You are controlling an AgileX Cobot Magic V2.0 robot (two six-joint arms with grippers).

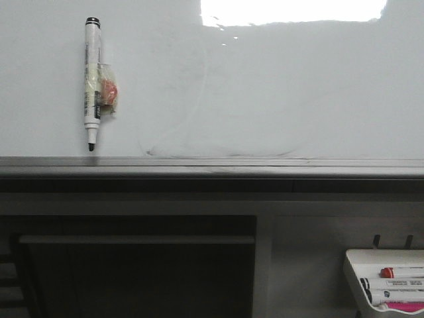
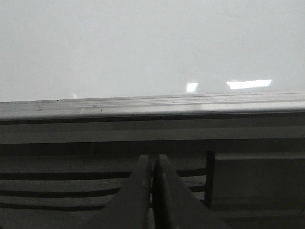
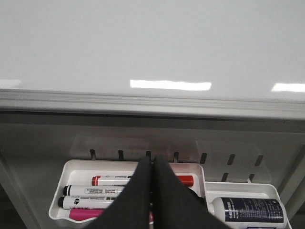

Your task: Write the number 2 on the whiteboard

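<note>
The whiteboard (image 1: 278, 93) stood above its grey rail bearing only faint smudges, a black marker (image 1: 92, 79) stuck to its left side, while the left gripper (image 2: 153, 164) and right gripper (image 3: 153, 167) pointed at it, jaws pressed together on nothing, the right wrist view alone showing the marker tray (image 3: 71, 167) fully.

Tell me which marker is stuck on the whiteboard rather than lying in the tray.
The black-capped marker standing upright, tip down, on the whiteboard; the rest lie flat in the tray.
</note>
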